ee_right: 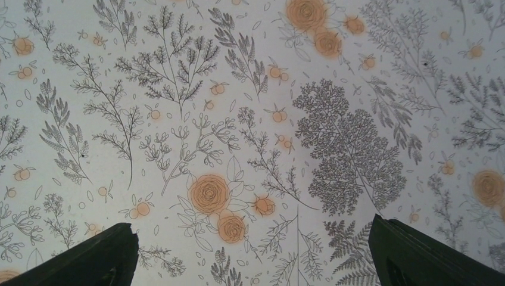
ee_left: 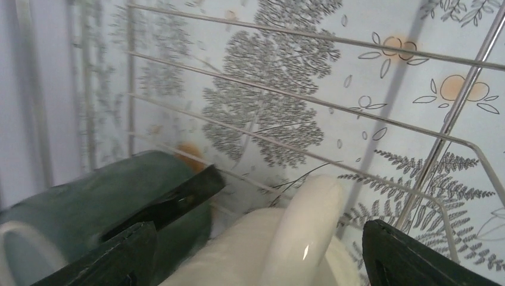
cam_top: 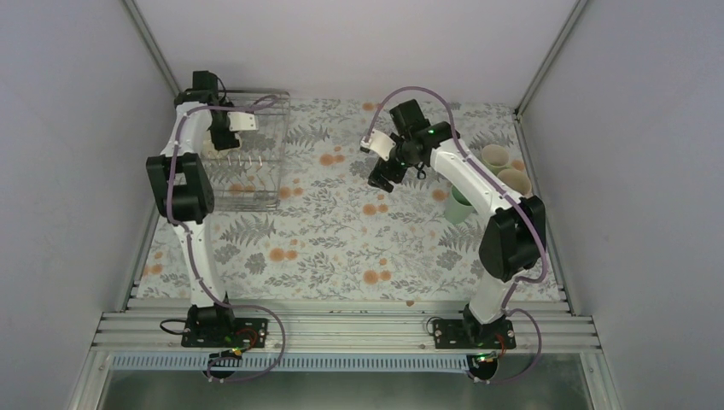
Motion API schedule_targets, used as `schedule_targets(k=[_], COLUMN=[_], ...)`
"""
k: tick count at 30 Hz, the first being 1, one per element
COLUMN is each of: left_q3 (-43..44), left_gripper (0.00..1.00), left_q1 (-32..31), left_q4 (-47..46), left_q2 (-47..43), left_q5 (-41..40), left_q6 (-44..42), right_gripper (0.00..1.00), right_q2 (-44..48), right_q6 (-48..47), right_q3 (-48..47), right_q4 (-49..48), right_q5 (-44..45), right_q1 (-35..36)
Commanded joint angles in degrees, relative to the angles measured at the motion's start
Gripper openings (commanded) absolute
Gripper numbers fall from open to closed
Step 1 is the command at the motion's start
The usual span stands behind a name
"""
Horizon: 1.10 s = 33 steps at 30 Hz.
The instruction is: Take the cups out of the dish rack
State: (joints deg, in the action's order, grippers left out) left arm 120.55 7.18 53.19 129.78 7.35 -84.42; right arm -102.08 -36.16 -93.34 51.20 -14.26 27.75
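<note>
Two mugs show inside the rack (cam_top: 280, 149), both directly under the left gripper (ee_left: 286, 205). The cream mug (ee_left: 250, 259) sits between its fingers, with the handle (ee_left: 306, 220) turned up toward the wrist. The dark green mug (ee_left: 89, 202) sits just beside it, behind the left finger; whether the two mugs touch cannot be told. The left gripper's fingers are spread, one on each side of the handle. Neither pad is seen pressing on it, so nothing is pinched.

The right gripper (ee_right: 251, 226) hangs over the flowered cloth (ee_right: 333, 149) with its fingers spread wide and nothing between them. Three cups already stand on the cloth off to that gripper's right: a mint-green cup (cam_top: 461, 205) nearest it, then a pale cup (cam_top: 514, 179) and a second pale cup (cam_top: 493, 155) further out.

Handling, as a judgement:
- The cream mug looks glazed, so it is probably rigid, smooth and slippery. It is likely moderately heavy for its size, and breakable if dropped or knocked against the wires.
- Take hold across the handle loop, with the pads square on both faces.
- Lift straight up toward the wrist, so that the mug clears the wires and does not drag the dark green mug, which sits close enough to be disturbed
</note>
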Motion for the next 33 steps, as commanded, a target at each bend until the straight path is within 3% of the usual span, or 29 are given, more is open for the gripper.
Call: schedule_targets(k=[1,4,12,19,21,25,33], left_q3=[2.0,2.9,7.3,8.4,9.1,11.5,14.8], left_gripper=[0.85,0.82,0.59,0.46,0.37,0.04,0.02], left_q1=[0.4,0.4,-0.2,-0.7,-0.7,-1.1,-1.5], left_q4=[1.4,1.6,1.7,3.7,4.2,6.4,11.1], left_q2=[2.8,3.8,7.7,8.6,8.9,9.6,8.7], left_q5=[-0.4,-0.7,-4.3,-6.2,-6.3,-6.4,-6.4], left_q6=[-0.9,-0.6,1.8,1.5,1.5,2.4,3.8], right_gripper=[1.00,1.00,1.00,1.00,1.00,1.00,1.00], right_q2=[1.2,1.4,0.2,0.2,0.4,0.8,2.2], right_q6=[0.1,0.0,0.2,-0.1,0.0,0.3,0.6], right_q3=[2.5,3.8,4.6,4.1,4.3,4.4,2.3], right_q4=[-3.1,-4.3,-5.5,-4.8,-4.7,-4.3,-2.6], right_q5=[-0.3,-0.4,-0.3,-0.7,-0.9,-1.3,-1.8], right_q1=[0.5,0.5,0.5,0.5,0.5,0.5,0.5])
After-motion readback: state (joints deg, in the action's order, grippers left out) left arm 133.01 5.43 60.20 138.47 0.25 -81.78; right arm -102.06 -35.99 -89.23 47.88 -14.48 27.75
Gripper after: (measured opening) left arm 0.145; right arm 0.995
